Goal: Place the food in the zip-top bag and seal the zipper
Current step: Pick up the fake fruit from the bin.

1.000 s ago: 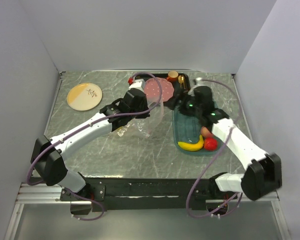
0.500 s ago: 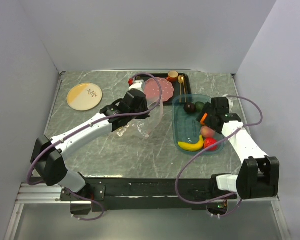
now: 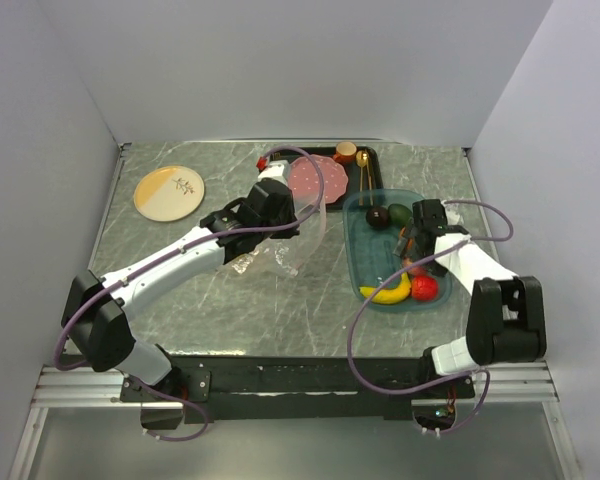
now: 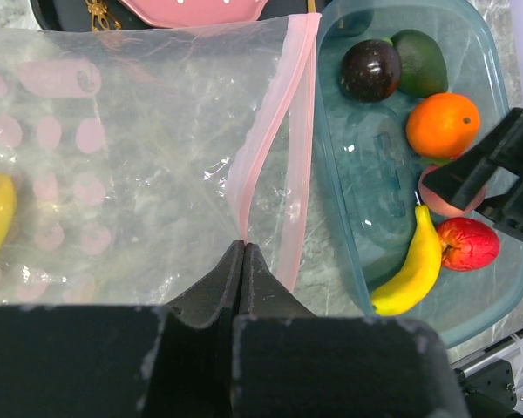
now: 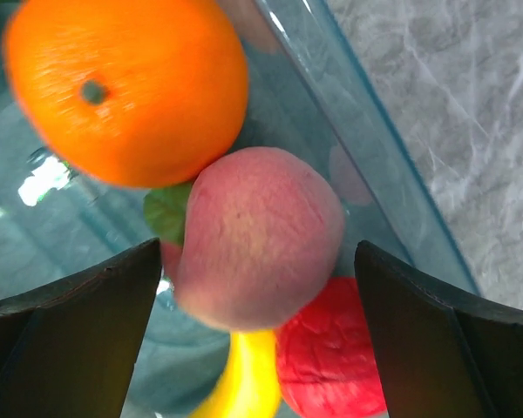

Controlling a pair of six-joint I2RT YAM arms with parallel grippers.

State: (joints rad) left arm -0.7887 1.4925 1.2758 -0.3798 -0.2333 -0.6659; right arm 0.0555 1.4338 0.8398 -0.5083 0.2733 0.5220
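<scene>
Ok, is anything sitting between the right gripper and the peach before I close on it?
Nothing visible. The right gripper is open with the peach directly between its fingers. The orange touches the peach's side, the apple and banana crowd it, and the tray wall runs close to one finger.

The left arm (image 3: 170, 262) and right arm (image 3: 472, 268) are white with black joints. A purple cable (image 3: 349, 345) runs along each. The left gripper (image 4: 242, 248) is matte black, scuffed.
</scene>
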